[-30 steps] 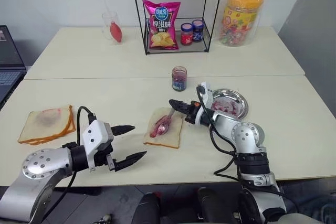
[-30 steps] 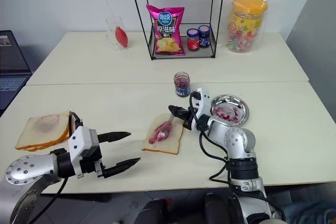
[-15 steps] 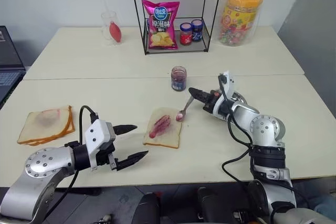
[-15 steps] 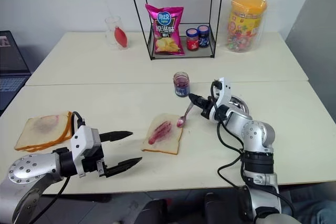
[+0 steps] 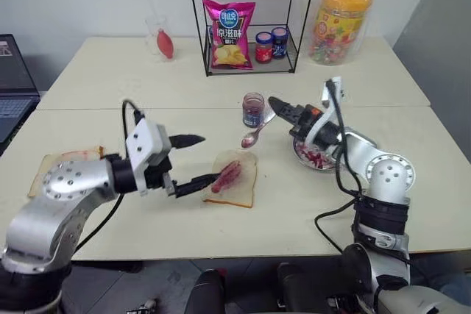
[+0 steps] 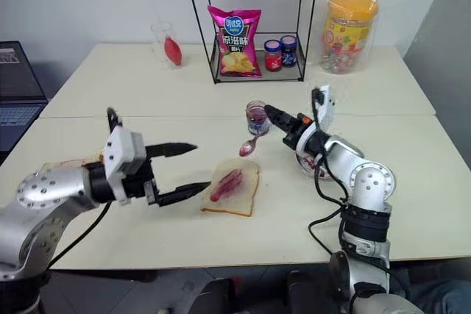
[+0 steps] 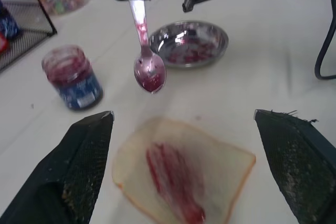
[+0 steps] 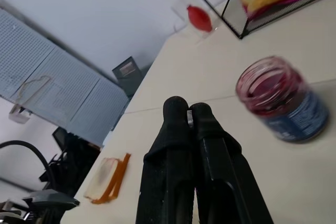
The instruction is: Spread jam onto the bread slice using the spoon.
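Jam lies as a dark red streak down the middle of the bread slice, which sits flat on the front table, and you can see more of it clinging to the bowl of the spoon. Your right gripper has its two black fingers pressed shut on the spoon's handle, holding it in the air with the bowl hanging down, just beside the open jam jar and above the table between the jar and the slice. From the left wrist view the spoon's bowl is smeared red and hangs clear of the bread. Behind it stands the steel dish, streaked with jam, on the table under your right forearm. Your left gripper is spread wide with nothing between its fingers, pointing at the slice from the robot's left; its lower fingertip is held well above the table, clear of the bread. A stack of bread slices lies farther to the left, partly hidden by the left arm. On the rear table a wire rack holds a pink chip bag and two lidded small jars, with a yellow-lidded candy jar to its right and a clear cup holding something red to its left.
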{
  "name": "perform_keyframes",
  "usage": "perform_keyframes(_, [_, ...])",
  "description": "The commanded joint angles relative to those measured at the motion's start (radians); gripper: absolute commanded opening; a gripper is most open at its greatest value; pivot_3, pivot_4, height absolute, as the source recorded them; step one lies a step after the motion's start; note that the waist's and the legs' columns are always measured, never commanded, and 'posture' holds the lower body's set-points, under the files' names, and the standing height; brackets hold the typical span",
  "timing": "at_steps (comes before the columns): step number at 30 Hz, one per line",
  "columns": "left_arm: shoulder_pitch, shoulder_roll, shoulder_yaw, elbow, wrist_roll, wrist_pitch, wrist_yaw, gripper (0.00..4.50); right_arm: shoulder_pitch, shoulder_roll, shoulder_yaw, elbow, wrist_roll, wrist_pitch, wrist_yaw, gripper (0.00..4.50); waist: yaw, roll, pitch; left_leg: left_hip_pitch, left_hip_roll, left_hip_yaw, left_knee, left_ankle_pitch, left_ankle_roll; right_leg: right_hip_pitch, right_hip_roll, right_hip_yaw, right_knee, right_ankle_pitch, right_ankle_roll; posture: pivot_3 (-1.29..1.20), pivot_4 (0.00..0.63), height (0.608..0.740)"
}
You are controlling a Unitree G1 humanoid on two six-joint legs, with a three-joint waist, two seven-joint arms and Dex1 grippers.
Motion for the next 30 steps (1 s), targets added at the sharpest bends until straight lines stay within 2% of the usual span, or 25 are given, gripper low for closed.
perform_keyframes(1, [-0.132, -0.009, -0.15, -0.016, 0.047, 0.048, -0.001, 4.5, 0.022, -0.096, -0.103, -0.073, 0.055, -0.025, -0.023, 0.01, 0.003, 0.0, 0.0, 0.0, 0.0, 0.0, 0.0, 0.0, 0.0, 0.0, 0.0, 0.0, -0.001, 0.0, 0.0, 0.0, 0.15, 0.74])
perform_keyframes(4, [-0.203, -0.05, -0.234, 0.02, 0.09, 0.043, 0.007, 4.5, 0.062, -0.148, -0.149, -0.061, 0.06, -0.042, -0.041, 0.01, -0.006, 0.0, 0.0, 0.001, 0.0, 0.003, 0.0, 0.0, 0.0, 0.001, 0.0, 0.003, -0.002, 0.0, 0.001, 0.0, 0.15, 0.74])
perform_keyframes(8, [-0.27, -0.15, -0.315, 0.106, 0.141, 0.012, 0.019, 4.5, 0.079, -0.185, -0.233, 0.04, 0.054, -0.098, -0.084, 0.01, -0.014, 0.0, 0.0, 0.001, 0.001, 0.003, 0.0, 0.0, 0.001, 0.0, 0.001, 0.003, 0.0, -0.001, 0.0, 0.0, 0.15, 0.74])
perform_keyframes(13, [-0.303, -0.199, -0.406, 0.166, 0.211, -0.032, -0.018, 4.5, 0.099, -0.203, -0.224, 0.117, 0.021, -0.156, -0.059, 0.01, -0.019, 0.0, 0.0, 0.003, 0.001, 0.006, 0.0, 0.0, 0.001, 0.0, 0.002, 0.006, 0.002, 0.0, 0.0, 0.0, 0.15, 0.74])
perform_keyframes(17, [-0.32, -0.229, -0.437, 0.201, 0.254, -0.06, -0.027, 4.5, 0.114, -0.216, -0.198, 0.154, -0.008, -0.196, -0.024, 0.01, -0.017, 0.0, 0.0, 0.002, 0.001, 0.008, 0.0, 0.0, 0.001, -0.001, 0.002, 0.009, 0.001, 0.0, 0.001, 0.0, 0.15, 0.74])
perform_keyframes(23, [-0.372, -0.329, -0.498, 0.266, 0.327, -0.101, -0.017, 4.5, 0.127, -0.25, -0.155, 0.267, -0.104, -0.281, 0.053, 0.01, -0.012, 0.0, 0.0, 0.002, 0.0, 0.013, 0.001, 0.0, 0.001, -0.001, 0.002, 0.015, 0.0, 0.002, 0.004, 0.0, 0.15, 0.74])
perform_keyframes(30, [-0.37, -0.357, -0.492, 0.276, 0.357, -0.113, -0.021, 4.5, 0.162, -0.26, -0.154, 0.318, -0.143, -0.308, 0.073, 0.01, -0.014, 0.0, 0.0, 0.004, 0.0, 0.016, 0.001, 0.0, 0.001, -0.002, 0.002, 0.018, 0.0, 0.002, 0.004, 0.0, 0.15, 0.74])
